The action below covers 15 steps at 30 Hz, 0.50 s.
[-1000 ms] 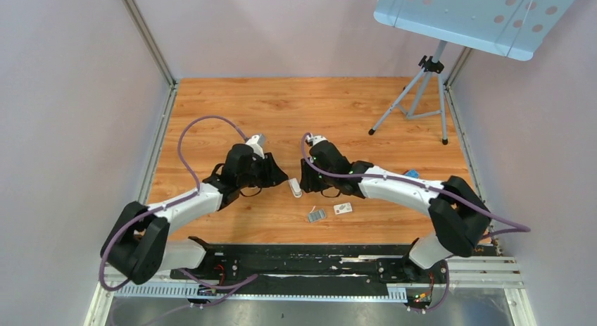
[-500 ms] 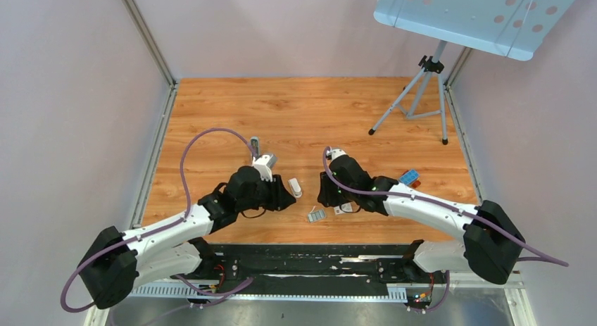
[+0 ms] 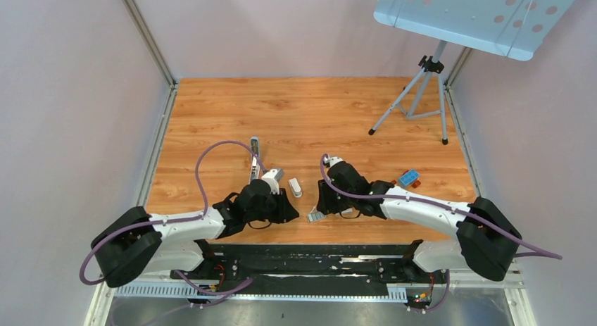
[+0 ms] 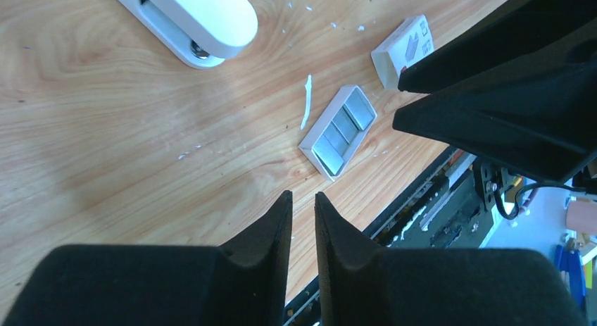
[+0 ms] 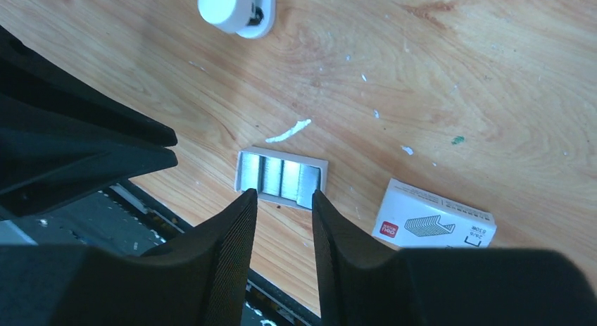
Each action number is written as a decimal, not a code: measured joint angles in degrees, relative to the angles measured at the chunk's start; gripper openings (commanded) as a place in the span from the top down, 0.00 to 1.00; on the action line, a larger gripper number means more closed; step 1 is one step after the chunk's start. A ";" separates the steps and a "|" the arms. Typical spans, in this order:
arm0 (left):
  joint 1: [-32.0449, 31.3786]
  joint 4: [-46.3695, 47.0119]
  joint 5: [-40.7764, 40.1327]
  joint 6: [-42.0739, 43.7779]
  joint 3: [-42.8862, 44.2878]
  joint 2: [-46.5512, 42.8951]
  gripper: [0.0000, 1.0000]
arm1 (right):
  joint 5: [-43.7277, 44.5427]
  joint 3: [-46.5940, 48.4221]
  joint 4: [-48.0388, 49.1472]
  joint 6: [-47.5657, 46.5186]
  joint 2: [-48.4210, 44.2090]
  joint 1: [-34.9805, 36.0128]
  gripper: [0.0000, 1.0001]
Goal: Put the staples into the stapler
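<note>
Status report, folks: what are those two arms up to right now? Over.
Left tool barely open, empty. Right tool open, poised over the staples. Stapler lying apart, untouched. Nothing blocking.

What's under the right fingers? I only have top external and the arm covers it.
Observer: In the right wrist view, the staples are grey blocks lying side by side in a small open white tray.
Operator: Gripped?
Observer: Not that I can see. The right fingers stand apart, with their tips over the tray's near edge. I can't tell whether they touch it.
Operator: Left side?
Observer: In the left wrist view, the left fingers are nearly together with a thin gap and nothing between them. They're over bare wood, short of the tray.
</note>
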 measured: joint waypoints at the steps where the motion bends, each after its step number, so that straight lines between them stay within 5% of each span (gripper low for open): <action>1: -0.48 1.07 -0.07 -0.26 -0.02 1.22 0.81 | 0.92 0.15 -0.92 -0.44 0.48 0.35 0.59; 15: -2.56 17.07 1.73 -4.87 -0.26 14.10 0.89 | 11.82 5.77 -8.70 -2.91 7.61 6.62 0.66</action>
